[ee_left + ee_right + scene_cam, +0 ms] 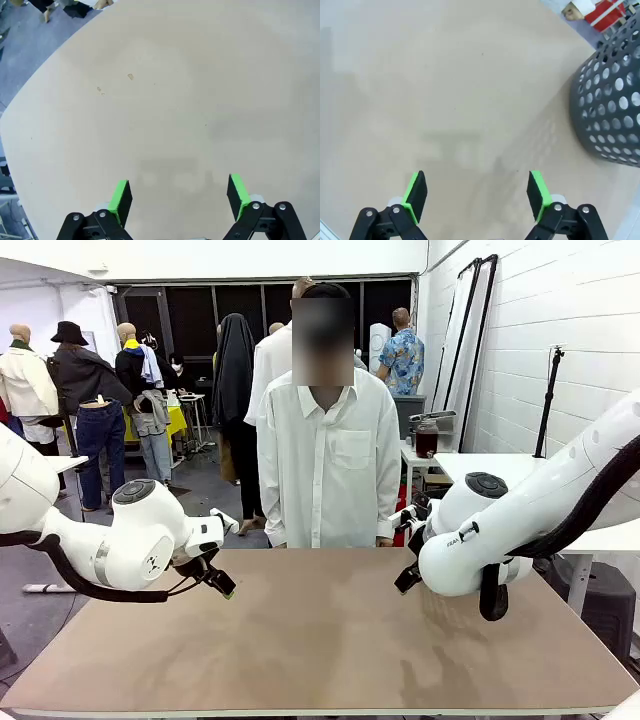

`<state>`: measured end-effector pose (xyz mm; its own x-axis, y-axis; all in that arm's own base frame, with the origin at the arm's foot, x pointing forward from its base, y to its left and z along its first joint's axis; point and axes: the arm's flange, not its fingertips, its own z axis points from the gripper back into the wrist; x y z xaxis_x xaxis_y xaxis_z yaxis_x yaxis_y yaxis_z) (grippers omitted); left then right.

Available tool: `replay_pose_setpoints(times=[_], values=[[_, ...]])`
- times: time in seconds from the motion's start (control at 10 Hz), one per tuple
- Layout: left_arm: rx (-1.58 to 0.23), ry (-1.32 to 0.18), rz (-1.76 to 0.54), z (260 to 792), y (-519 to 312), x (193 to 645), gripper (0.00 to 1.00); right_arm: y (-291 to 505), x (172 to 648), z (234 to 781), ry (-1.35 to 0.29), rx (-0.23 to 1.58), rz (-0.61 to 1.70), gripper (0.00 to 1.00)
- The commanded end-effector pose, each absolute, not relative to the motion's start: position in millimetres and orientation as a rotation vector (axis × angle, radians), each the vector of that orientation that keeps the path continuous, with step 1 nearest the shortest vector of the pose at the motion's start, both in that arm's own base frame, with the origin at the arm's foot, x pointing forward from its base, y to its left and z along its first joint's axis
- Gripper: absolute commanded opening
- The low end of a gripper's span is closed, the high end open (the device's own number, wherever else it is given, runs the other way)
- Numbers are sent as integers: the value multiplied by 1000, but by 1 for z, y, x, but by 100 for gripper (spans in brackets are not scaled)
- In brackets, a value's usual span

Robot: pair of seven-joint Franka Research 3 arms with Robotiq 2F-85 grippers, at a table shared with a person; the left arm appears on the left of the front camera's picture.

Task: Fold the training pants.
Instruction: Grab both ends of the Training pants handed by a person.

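The training pants are out of view. My left gripper [226, 586] hangs just above the left part of the brown table [320, 650]. In the left wrist view it [180, 192] stands open, with bare tabletop [165, 100] between its green pads. My right gripper [404, 583] hovers over the right part of the table, mostly hidden behind its own arm. Seen from the right wrist, it [477, 192] is open too, with nothing between its fingers.
A person in a white shirt [328, 465] stands at the far edge of the table, hands down. A dark grey perforated basket [612, 95] stands on the right part of the table, close to my right gripper.
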<state>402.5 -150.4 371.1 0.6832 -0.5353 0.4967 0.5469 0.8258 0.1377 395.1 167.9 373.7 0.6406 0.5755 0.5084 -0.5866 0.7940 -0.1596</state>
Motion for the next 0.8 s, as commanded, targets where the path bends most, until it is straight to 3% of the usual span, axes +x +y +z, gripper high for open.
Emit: replay_pose_setpoints(times=[0.0, 0.7], values=[[-22, -550, -607, 371, -150, 402, 100, 168, 395, 374, -572, 21, 663, 100], [-22, -550, -607, 371, -150, 402, 100, 168, 395, 374, -572, 21, 663, 100]])
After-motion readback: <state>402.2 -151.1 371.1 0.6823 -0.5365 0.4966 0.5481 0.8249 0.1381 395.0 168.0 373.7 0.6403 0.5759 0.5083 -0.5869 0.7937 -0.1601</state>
